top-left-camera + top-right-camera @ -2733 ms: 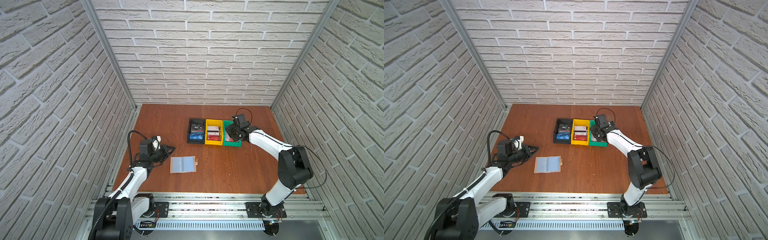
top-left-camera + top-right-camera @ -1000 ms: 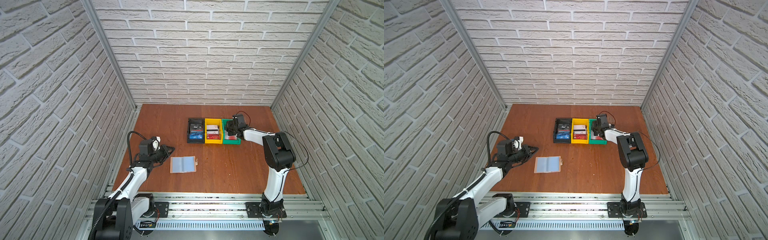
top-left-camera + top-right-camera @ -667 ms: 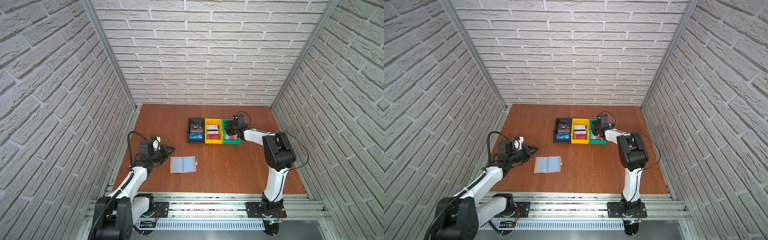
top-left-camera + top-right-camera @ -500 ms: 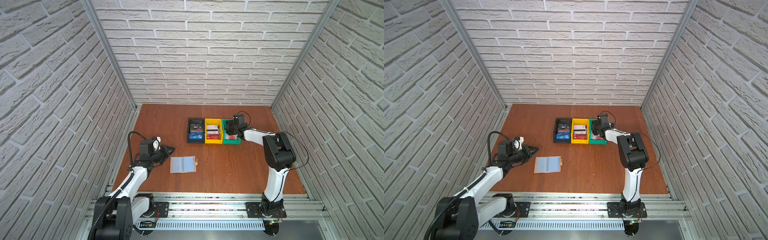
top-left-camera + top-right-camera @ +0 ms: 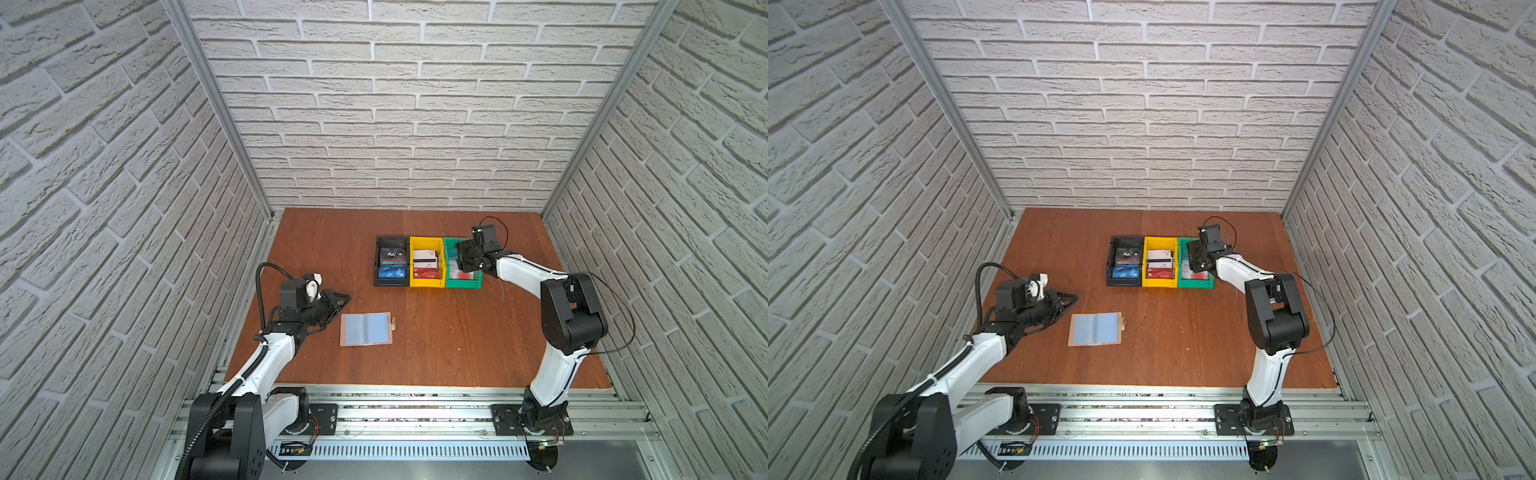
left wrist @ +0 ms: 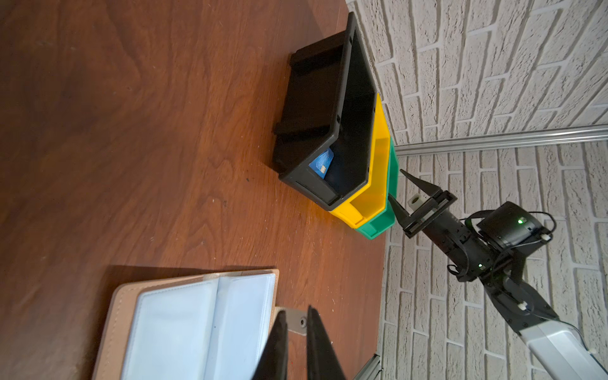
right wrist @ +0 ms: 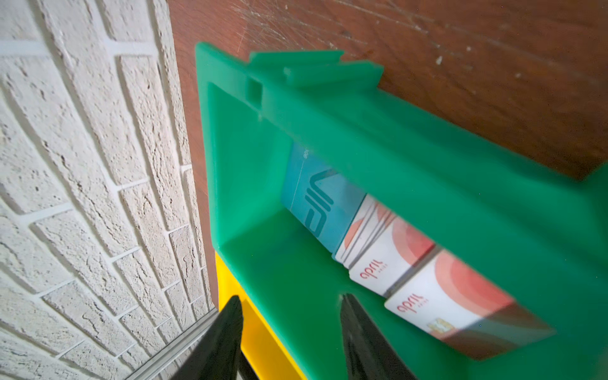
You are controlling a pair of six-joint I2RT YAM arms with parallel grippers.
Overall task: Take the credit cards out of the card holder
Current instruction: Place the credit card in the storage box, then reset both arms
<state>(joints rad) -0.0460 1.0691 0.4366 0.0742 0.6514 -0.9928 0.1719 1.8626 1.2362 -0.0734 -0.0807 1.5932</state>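
Observation:
The tan card holder [image 5: 365, 329] lies open on the table, its bluish sleeves [image 6: 197, 322] up, and no card shows in them. My left gripper [image 5: 347, 296] hovers just left of it, shut to a thin slit with nothing between its fingers [image 6: 282, 329]. In the left wrist view the snap tab [image 6: 297, 324] shows past the tips. My right gripper [image 7: 289, 297] stands open over the green bin [image 7: 427, 164], holding nothing. In that bin lie a teal VIP card [image 7: 316, 200] and pale credit cards [image 7: 437, 296] with red circles.
A black bin [image 5: 391, 238], a yellow bin [image 5: 425, 239] and the green bin [image 5: 463, 284] stand side by side at the middle back, each holding cards. A blue VIP card [image 5: 392, 272] lies in the black one and a red one [image 5: 426, 273] in the yellow one. Brick walls enclose the table.
My right gripper has opened above the green bin, after its arm swung in closer to the bins. The left arm and the card holder have stayed put.

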